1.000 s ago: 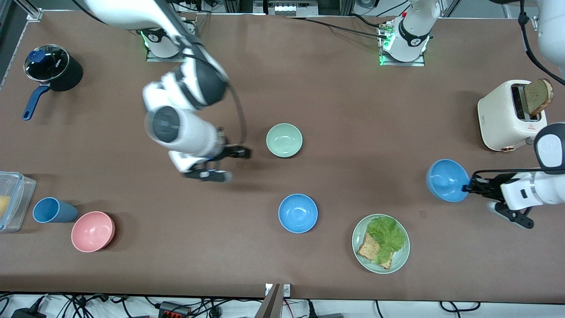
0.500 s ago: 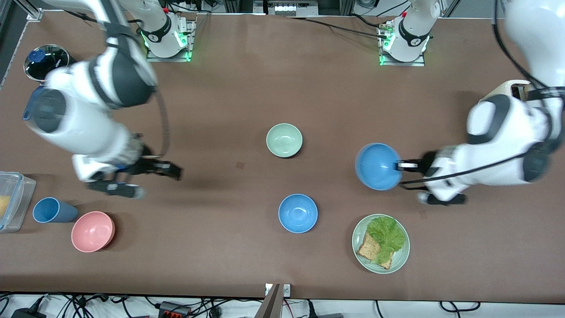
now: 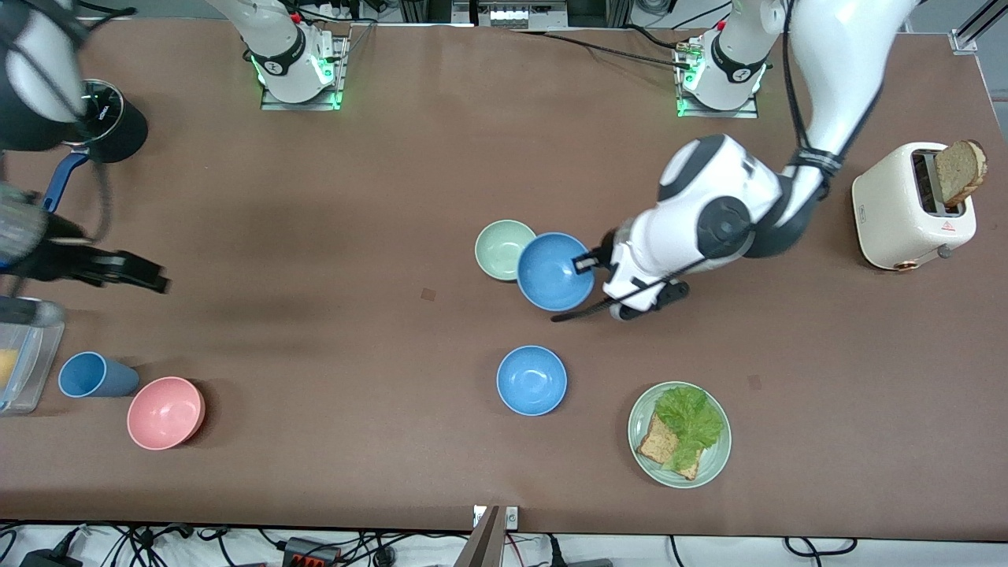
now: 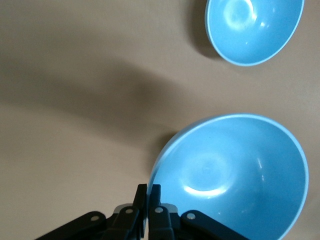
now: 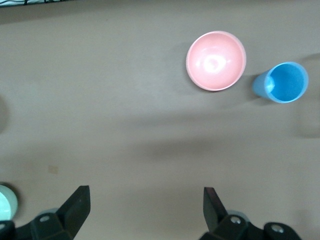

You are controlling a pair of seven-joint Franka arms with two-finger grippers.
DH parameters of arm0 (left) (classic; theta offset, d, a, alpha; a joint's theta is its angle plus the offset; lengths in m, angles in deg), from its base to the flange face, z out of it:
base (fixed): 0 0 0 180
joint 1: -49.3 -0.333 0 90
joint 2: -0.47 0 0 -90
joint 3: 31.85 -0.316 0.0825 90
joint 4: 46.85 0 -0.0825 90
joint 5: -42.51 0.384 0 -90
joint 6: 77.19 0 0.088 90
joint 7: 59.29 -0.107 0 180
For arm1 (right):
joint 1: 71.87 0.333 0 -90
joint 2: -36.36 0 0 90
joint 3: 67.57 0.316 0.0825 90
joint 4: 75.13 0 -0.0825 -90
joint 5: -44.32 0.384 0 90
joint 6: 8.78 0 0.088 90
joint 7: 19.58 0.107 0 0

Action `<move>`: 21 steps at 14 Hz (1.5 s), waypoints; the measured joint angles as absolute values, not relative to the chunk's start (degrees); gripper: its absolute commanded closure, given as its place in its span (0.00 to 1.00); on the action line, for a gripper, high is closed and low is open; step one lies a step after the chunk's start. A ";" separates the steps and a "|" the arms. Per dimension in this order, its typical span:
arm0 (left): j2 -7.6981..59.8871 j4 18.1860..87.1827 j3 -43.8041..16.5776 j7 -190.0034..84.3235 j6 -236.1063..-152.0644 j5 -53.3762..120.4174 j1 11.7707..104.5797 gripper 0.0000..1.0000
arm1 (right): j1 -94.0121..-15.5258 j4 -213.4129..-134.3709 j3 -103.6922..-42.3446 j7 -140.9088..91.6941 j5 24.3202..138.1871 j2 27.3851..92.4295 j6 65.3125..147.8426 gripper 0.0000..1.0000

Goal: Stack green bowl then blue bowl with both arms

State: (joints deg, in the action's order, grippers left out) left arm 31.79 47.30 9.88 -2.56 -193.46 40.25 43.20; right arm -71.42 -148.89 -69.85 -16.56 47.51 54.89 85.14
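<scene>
Sky-blue bowl glossy, overlapping green bowl

White arms, black joint bands, dangling cables.

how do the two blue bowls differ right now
The held blue bowl is gripped at its rim by the left gripper, fingers shut; the other blue bowl is gripped by nothing.
The held blue bowl partly covers the green bowl; the other blue bowl sits apart, nearer the front edge of the table.
They share colour, round shape and apparent size, and both face upward.
</scene>
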 measured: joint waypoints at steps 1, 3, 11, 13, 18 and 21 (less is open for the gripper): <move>30.91 49.65 10.32 -1.04 -195.61 40.25 43.56 0.99 | -72.86 -148.27 -69.84 -17.90 47.52 54.56 84.43 0.00; 29.89 53.54 10.47 1.39 -200.18 40.25 45.30 0.99 | -74.33 -147.66 -69.84 -18.69 47.52 53.42 83.91 0.00; 30.30 62.22 10.17 8.07 -212.64 44.44 49.31 0.99 | -73.83 -150.37 -69.60 -18.71 45.77 49.98 83.21 0.00; 30.72 62.45 10.05 8.27 -213.16 44.80 49.53 0.99 | -73.61 -151.15 -69.60 -18.71 45.53 49.93 84.22 0.00; 33.11 62.60 9.99 9.54 -215.98 46.48 50.70 0.99 | -73.59 -156.43 -69.69 -18.71 44.97 46.76 86.92 0.00; 33.99 62.63 9.64 10.15 -216.22 48.75 51.18 0.97 | -73.56 -158.90 -69.69 -18.71 44.89 44.90 87.01 0.00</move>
State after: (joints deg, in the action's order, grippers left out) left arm 33.99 62.63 9.64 10.15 -216.22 48.75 51.18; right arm -73.56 -158.90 -69.69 -18.71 44.89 44.90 87.01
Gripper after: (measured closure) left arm 0.956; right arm 0.000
